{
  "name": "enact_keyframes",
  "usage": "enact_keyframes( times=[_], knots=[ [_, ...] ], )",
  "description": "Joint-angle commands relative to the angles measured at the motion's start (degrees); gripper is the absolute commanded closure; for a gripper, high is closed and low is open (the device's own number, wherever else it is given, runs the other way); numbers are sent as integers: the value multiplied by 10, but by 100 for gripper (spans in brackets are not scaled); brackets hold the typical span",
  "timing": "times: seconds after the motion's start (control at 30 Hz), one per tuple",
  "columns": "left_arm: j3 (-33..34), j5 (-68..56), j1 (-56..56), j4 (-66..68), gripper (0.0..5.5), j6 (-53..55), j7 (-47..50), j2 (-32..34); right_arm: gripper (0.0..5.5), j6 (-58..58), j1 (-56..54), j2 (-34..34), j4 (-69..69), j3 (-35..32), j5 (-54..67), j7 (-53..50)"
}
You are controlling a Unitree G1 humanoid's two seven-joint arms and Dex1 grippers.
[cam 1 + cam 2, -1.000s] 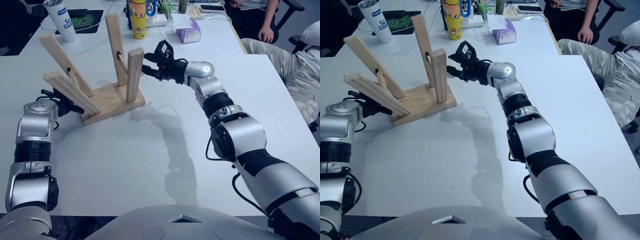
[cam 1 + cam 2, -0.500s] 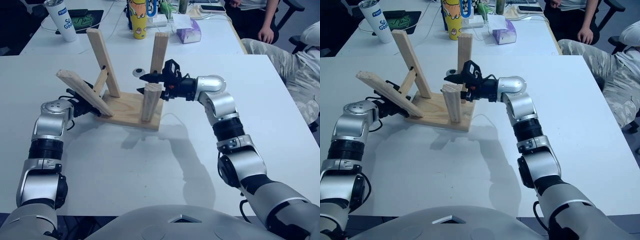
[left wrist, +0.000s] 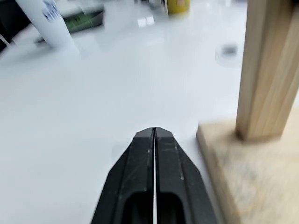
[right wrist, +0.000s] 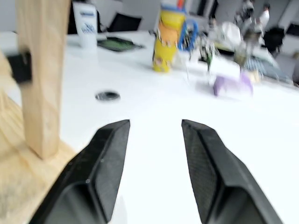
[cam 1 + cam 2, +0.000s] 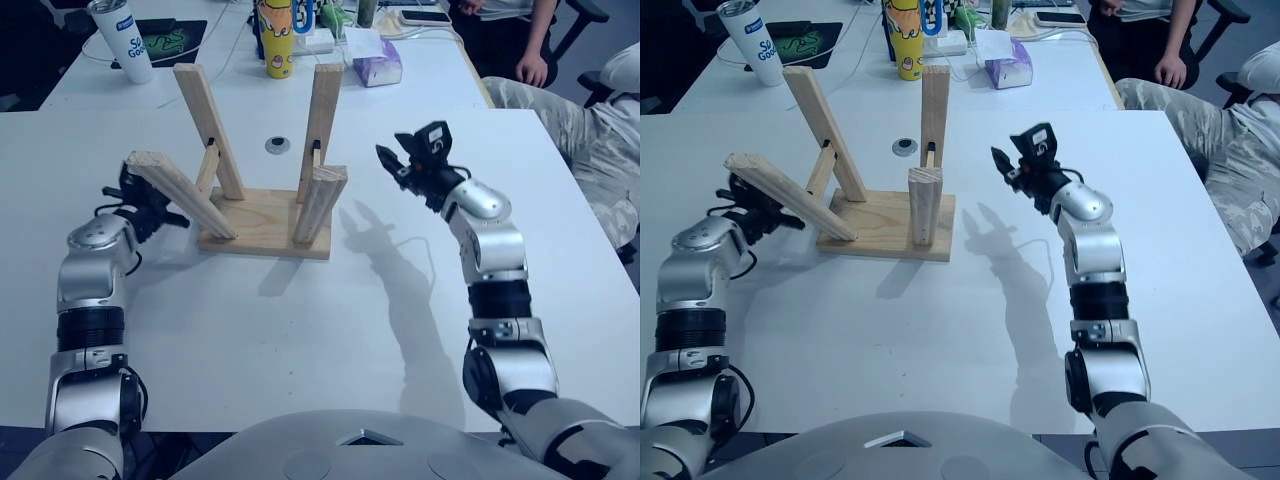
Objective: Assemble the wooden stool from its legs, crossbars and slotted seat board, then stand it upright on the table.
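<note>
The stool (image 5: 265, 215) rests seat-down on the surface (image 5: 300, 330). Beside it the left end effector (image 3: 155, 133) is closed, seemingly empty; the right end effector (image 4: 155, 123), farther off, is open.

White worktop (image 5: 300, 330) beneath both jaws. On it lies a small dark round disc (image 5: 278, 145), flat, ahead of the right jaws and well apart from them. A second white worktop (image 5: 440, 80) adjoins the far edge, beyond both jaws. Standing on it, well beyond the left jaws, is a white lidded tumbler (image 5: 120, 38), upright, with a black mat bearing a green pattern (image 5: 172, 40) just beside it. Farther along, beyond the gap between the two jaws, is a yellow cup with a blue handle (image 5: 277, 40), upright. Beyond the right jaws is a purple tissue pack (image 5: 377, 66); farther out is a flat dark device (image 5: 424, 16).
</note>
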Motion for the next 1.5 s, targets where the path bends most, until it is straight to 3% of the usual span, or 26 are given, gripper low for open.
enact_keyframes(
  times=[0.03, 0.23, 0.43, 0.83, 1.23, 1.5],
  knots=[
    [9, 5, 75, -14, 550, -13, 8, -5, 365, 86, 67, 31, -70, 10, -2, -63],
    [-22, 43, 163, 2, 550, -64, 9, -8, 456, 207, 125, 70, -125, 35, 29, -88],
    [-65, 76, 161, 37, 550, -143, -1, -10, 549, 267, 130, 72, -132, 81, 43, -75],
    [-142, 60, 148, -49, 550, -125, -41, -60, 549, 267, 132, 30, -125, 111, 49, -55],
    [-107, 73, 177, -35, 550, -81, 26, -68, 549, 162, 158, -24, -104, 132, -1, -68],
    [-163, 76, 191, -107, 550, -32, 0, -75, 549, 128, 153, -9, -73, 133, 0, -67]
  ],
)
